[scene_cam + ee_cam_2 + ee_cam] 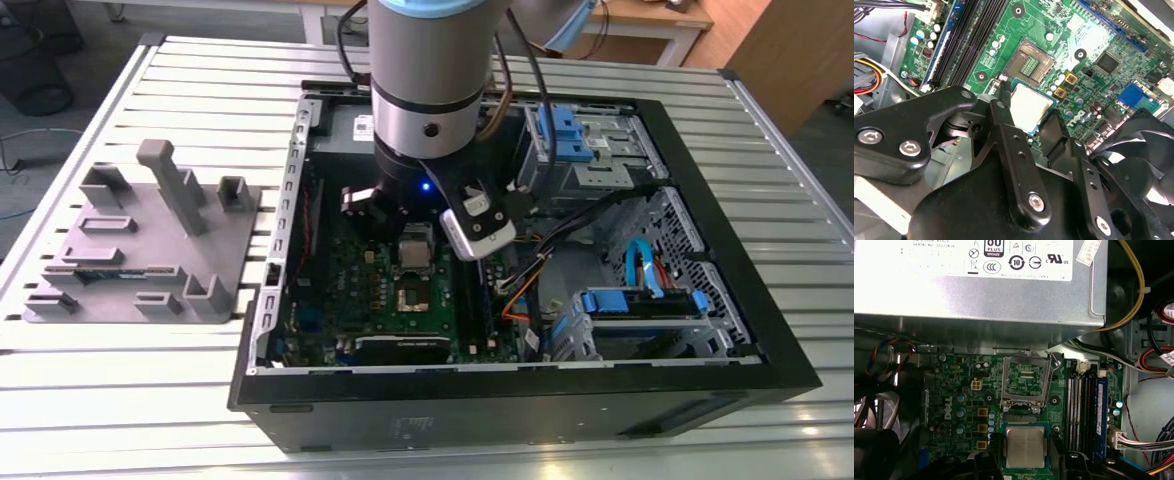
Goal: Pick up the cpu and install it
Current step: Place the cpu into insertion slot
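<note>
Two black fingers [1003,114] of the gripper [1025,450] press in on opposite edges of the cpu [1025,447], pinching the small silvery square between them. In both wrist views the chip lies flat, metal top facing up, over the green motherboard [954,390]. It is just beside the open socket [1029,62], whose bare field of contacts is uncovered. Whether the chip touches the board cannot be told. The socket's shiny metal frame [1024,379] is flipped up at the side of the socket nearest the chip.

Next to the socket run long dark memory slots [1081,410], one of them edged in blue. A grey power supply [979,295] sits beyond the raised frame, with yellow and red cables trailing past its corner. A black fan [1139,150] lies close to the gripper on the side away from the slots.

In the exterior view the arm [427,90] reaches straight down into the open computer case [534,395], and the gripper hangs over the middle of the board. The case lies on its side on a slatted metal table [174,400], filling the middle and the exterior view's right. A grey plastic block [140,250] with upright posts rests near the table's edge at the exterior view's left, well apart from the gripper.
</note>
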`<state>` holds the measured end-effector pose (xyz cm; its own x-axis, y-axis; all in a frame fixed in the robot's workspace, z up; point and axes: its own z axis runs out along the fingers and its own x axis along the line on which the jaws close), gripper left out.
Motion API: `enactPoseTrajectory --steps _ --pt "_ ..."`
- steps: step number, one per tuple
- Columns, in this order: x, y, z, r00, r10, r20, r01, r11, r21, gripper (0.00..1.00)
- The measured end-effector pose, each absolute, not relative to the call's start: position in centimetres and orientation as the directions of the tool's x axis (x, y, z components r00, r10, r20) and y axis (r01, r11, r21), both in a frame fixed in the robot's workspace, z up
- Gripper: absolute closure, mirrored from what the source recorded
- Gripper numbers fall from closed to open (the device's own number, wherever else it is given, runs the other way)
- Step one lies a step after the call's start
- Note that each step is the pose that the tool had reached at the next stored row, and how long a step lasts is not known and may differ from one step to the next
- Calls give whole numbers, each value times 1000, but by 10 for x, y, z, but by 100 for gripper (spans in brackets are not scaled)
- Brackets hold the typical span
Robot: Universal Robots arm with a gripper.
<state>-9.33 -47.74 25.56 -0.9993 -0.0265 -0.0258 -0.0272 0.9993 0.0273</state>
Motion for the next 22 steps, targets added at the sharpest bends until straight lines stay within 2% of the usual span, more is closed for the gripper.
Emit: enactPoseTrajectory --steps 22 --pt "-93 -485 231 -1000 -12 -26 -13 1000 24 53"
